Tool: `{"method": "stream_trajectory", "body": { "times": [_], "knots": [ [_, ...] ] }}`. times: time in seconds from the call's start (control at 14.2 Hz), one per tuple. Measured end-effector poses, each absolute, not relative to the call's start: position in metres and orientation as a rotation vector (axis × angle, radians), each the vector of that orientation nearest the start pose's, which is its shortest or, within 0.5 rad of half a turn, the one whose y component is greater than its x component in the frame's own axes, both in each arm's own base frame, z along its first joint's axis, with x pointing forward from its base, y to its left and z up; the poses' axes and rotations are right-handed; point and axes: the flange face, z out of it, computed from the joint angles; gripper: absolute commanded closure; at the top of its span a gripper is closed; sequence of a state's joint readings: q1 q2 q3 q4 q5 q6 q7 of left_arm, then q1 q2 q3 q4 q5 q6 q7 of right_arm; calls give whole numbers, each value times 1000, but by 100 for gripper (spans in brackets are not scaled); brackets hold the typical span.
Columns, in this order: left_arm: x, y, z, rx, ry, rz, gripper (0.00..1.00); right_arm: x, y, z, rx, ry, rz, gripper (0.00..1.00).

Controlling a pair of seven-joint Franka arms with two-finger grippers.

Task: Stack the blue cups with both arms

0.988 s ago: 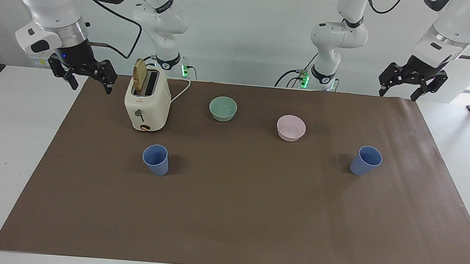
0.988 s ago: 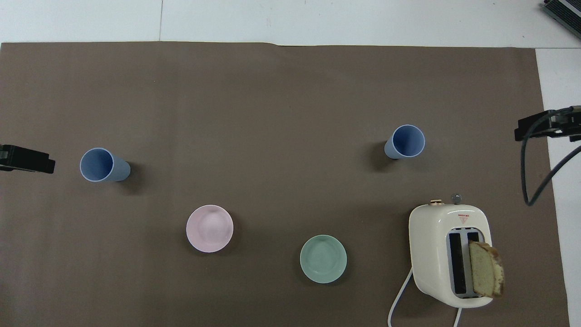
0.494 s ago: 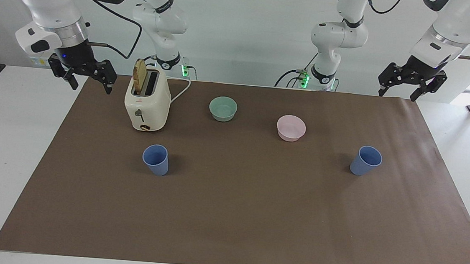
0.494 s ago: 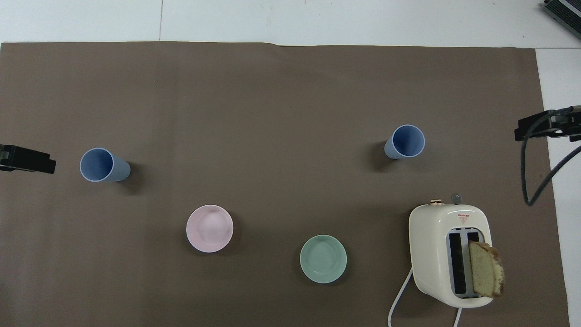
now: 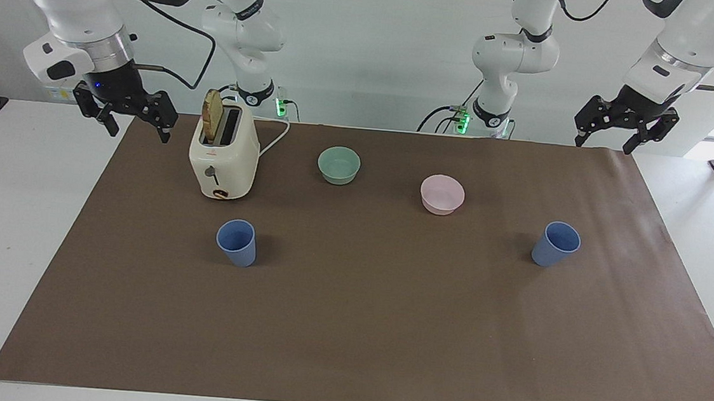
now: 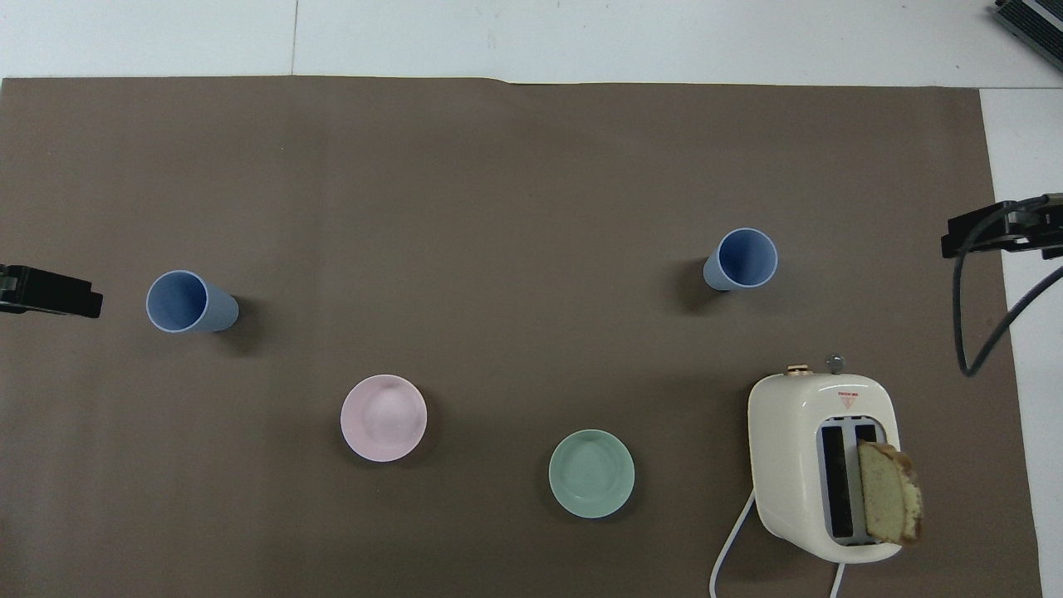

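Two blue cups stand upright on the brown mat. One cup (image 5: 237, 242) is toward the right arm's end, farther from the robots than the toaster; it also shows in the overhead view (image 6: 742, 259). The other cup (image 5: 555, 244) stands toward the left arm's end and shows in the overhead view too (image 6: 189, 301). My right gripper (image 5: 138, 132) hangs open and empty over the mat's edge beside the toaster. My left gripper (image 5: 603, 145) hangs open and empty over the mat's corner near its base. Both are well apart from the cups. Only their tips show in the overhead view: left (image 6: 50, 291), right (image 6: 988, 231).
A cream toaster (image 5: 223, 158) with a bread slice sticking up stands near the right arm's end, its cord trailing toward the robots. A mint-green bowl (image 5: 339, 164) and a pink bowl (image 5: 442, 194) sit between the cups, nearer to the robots. Two smaller arm bases stand at the back.
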State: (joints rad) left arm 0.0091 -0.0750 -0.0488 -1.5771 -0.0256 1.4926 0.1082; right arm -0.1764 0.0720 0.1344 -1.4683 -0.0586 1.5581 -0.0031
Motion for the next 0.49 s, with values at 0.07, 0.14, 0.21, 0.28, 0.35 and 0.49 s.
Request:
{"method": "stream_trajectory", "body": {
  "times": [0.07, 0.14, 0.21, 0.28, 0.35, 0.49],
  "knots": [
    [522, -25, 655, -3155, 237, 14, 0, 575, -34, 631, -3190, 65, -28, 0],
    [522, -25, 655, -3155, 237, 15, 0, 575, -34, 631, -3190, 65, -28, 0],
    [523, -25, 655, -3155, 236, 16, 0, 575, -34, 631, -3190, 65, -28, 0],
    [523, -24, 654, -3155, 234, 15, 0, 575, -34, 631, -3190, 65, -28, 0],
    [524, -23, 652, -3156, 231, 13, 0, 575, -34, 631, -3190, 65, -28, 0],
    [528, -17, 645, -3157, 212, -10, 0, 575, -34, 631, -3190, 65, -28, 0]
  ]
}}
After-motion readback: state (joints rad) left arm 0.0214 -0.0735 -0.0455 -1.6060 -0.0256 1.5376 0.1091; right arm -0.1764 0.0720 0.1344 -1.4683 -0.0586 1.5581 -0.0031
